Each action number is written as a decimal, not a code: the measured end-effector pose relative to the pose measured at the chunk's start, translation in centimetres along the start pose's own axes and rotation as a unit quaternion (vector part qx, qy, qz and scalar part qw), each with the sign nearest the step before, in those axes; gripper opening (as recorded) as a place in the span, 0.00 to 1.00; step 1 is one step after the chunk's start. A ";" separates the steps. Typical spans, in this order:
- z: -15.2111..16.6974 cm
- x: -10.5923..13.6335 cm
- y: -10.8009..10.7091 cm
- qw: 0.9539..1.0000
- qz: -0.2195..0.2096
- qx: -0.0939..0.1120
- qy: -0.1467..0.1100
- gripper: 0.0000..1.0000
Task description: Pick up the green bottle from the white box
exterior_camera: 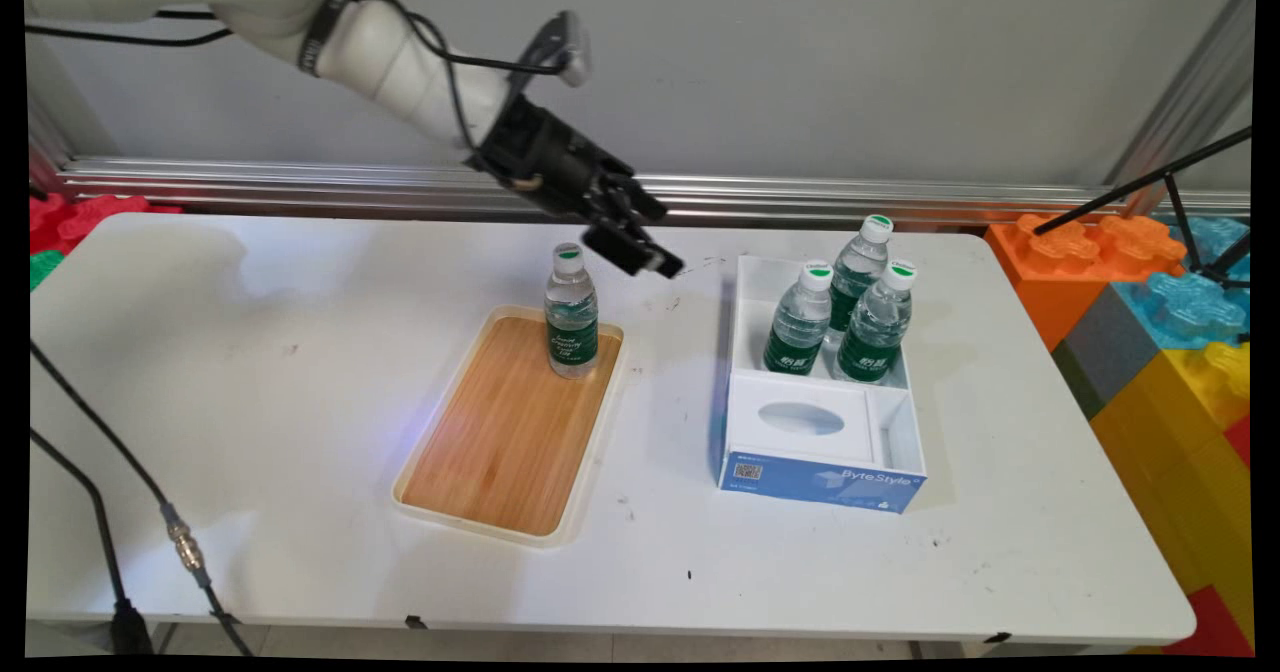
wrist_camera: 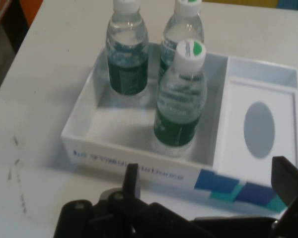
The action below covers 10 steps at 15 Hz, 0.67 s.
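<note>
We see black two-finger pincer (exterior_camera: pixel 645 252) (wrist_camera: pixel 207 171) spread wide, holding nothing, raised above white table (exterior_camera: pixel 250 402). It hangs between two groups of things.

Nearest, just left and below: clear plastic water bottle with green label and white cap (exterior_camera: pixel 571 312), upright at far end of bamboo-faced tray with cream rim (exterior_camera: pixel 500 534).

To right: white-and-blue open cardboard box (exterior_camera: pixel 820 482) (wrist_camera: pixel 139 168), three like bottles (exterior_camera: pixel 800 322) (wrist_camera: pixel 181 99) upright in its far compartment; near compartment holds white insert with oval hole. Hand camera looks down on this box.

Large coloured toy blocks (exterior_camera: pixel 1150 332) beyond table's right edge.

Tool (exterior_camera: pixel 640 242) open, empty, above table between tray bottle (exterior_camera: pixel 571 312) and box (exterior_camera: pixel 822 472) holding three upright bottles (exterior_camera: pixel 843 319)
</note>
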 end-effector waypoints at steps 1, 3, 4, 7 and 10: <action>0.9 0.7 0.7 1.000 -0.004 0.004 -0.002 1.00; 2.7 1.9 1.9 1.000 -0.013 0.016 -0.010 1.00; 3.7 2.3 2.6 0.999 -0.020 0.024 -0.016 1.00; 6.3 3.3 4.3 0.998 -0.037 0.041 -0.030 1.00; 9.2 4.3 6.1 0.996 -0.050 0.058 -0.045 1.00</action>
